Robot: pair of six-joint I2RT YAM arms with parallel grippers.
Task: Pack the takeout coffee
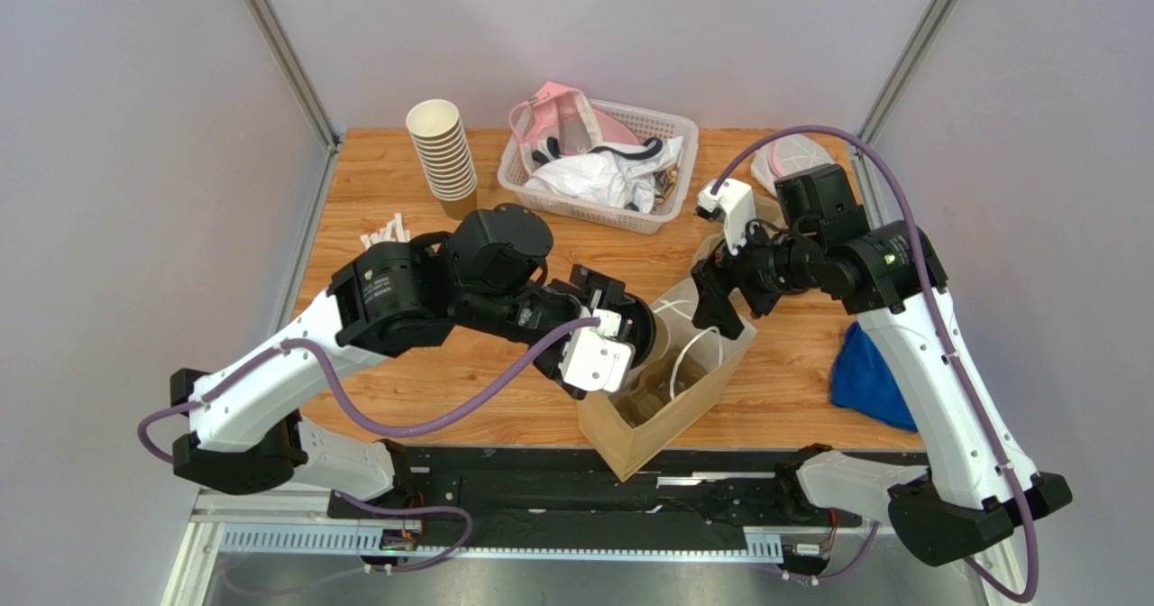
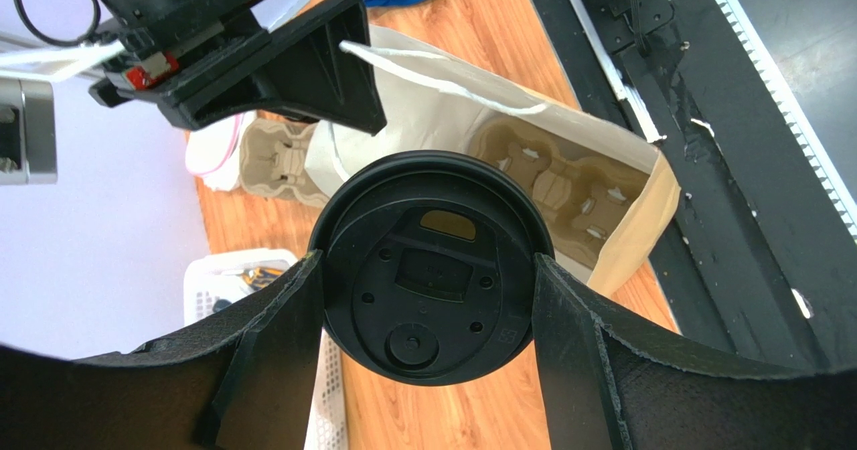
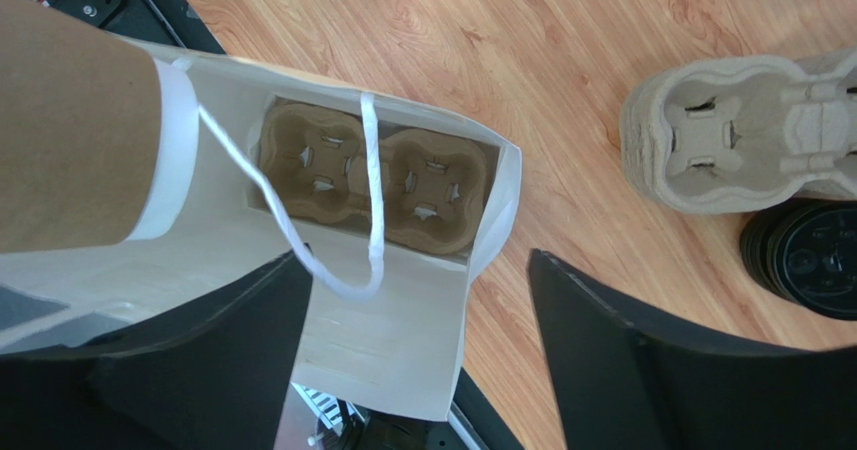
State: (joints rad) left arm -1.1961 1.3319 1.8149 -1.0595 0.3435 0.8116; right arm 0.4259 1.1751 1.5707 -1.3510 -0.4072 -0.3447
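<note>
The takeout coffee shows in the left wrist view by its round black lid (image 2: pixel 433 269); the brown cup below it is hidden. My left gripper (image 2: pixel 427 289) is shut on it, one finger on each side of the lid, and holds it above the mouth of an open kraft paper bag (image 1: pixel 664 410). A pulp cup carrier (image 3: pixel 362 174) lies at the bottom of the bag. My right gripper (image 3: pixel 417 259) is open at the bag's far rim (image 3: pixel 402 329), with the bag wall and its white cord handle between the fingers. In the top view the right gripper (image 1: pixel 711 302) is at the bag's upper edge.
A stack of lidless paper cups (image 1: pixel 443 153) and a white basket (image 1: pixel 596 160) of packets stand at the back. A second pulp carrier (image 3: pixel 744 134) and a stack of black lids (image 3: pixel 805 259) lie right of the bag. A blue cloth (image 1: pixel 867 376) lies at the right.
</note>
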